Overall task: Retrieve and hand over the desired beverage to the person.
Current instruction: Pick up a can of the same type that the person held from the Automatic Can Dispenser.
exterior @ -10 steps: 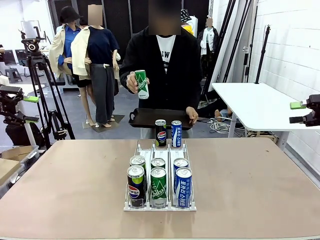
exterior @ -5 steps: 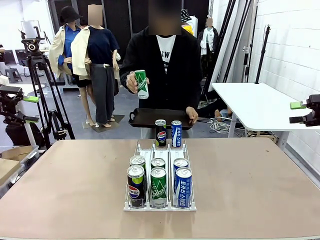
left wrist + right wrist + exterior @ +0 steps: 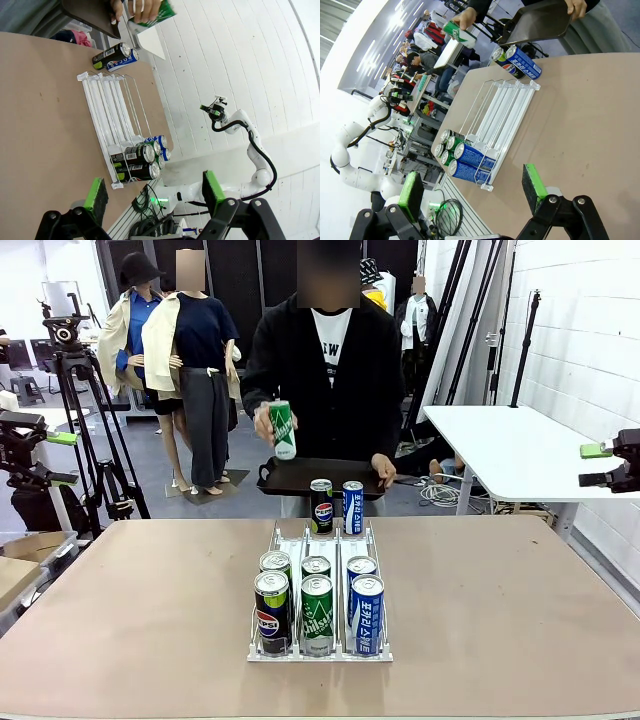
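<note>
The person (image 3: 325,370) stands at the far side with a green can (image 3: 283,430) in one hand, just above a black tray (image 3: 320,476) held by the other hand. On the table a white wire rack (image 3: 318,540) carries Pepsi cans (image 3: 271,612), green cans (image 3: 317,614) and blue cans (image 3: 367,613) at its near end. A Pepsi can (image 3: 321,506) and a blue can (image 3: 353,506) stand at its far end. My left gripper (image 3: 64,458) (image 3: 155,190) hangs open off the table's left side. My right gripper (image 3: 593,465) (image 3: 472,189) is open off the right side.
A white side table (image 3: 500,445) stands at the back right behind my right gripper. A camera tripod (image 3: 75,390) is at the back left. Bare brown tabletop (image 3: 130,600) lies on both sides of the rack.
The person has lowered the green can from chest height down toward the black tray. Neither arm has moved.
</note>
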Robot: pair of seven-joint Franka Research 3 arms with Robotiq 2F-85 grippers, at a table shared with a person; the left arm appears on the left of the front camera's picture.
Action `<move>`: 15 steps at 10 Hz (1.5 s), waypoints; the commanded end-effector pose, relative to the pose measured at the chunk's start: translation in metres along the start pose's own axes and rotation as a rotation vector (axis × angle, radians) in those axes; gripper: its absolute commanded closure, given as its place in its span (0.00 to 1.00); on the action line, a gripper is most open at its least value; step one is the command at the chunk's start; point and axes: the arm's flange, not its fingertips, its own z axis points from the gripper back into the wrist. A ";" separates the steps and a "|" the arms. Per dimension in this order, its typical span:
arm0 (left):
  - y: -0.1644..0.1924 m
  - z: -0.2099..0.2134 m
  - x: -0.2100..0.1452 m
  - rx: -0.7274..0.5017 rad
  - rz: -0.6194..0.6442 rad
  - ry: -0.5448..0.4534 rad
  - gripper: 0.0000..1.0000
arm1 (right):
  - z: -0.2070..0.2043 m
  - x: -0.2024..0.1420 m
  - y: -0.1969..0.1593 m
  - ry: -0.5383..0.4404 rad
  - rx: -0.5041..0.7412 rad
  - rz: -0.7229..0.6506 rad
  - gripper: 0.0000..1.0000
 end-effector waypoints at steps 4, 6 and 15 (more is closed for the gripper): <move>-0.001 0.000 0.000 0.000 0.009 -0.001 0.00 | -0.001 -0.002 -0.001 -0.004 0.013 -0.003 0.00; -0.001 0.000 0.000 0.000 0.009 -0.001 0.00 | -0.001 -0.002 -0.001 -0.004 0.013 -0.003 0.00; -0.001 0.000 0.000 0.000 0.009 -0.001 0.00 | -0.001 -0.002 -0.001 -0.004 0.013 -0.003 0.00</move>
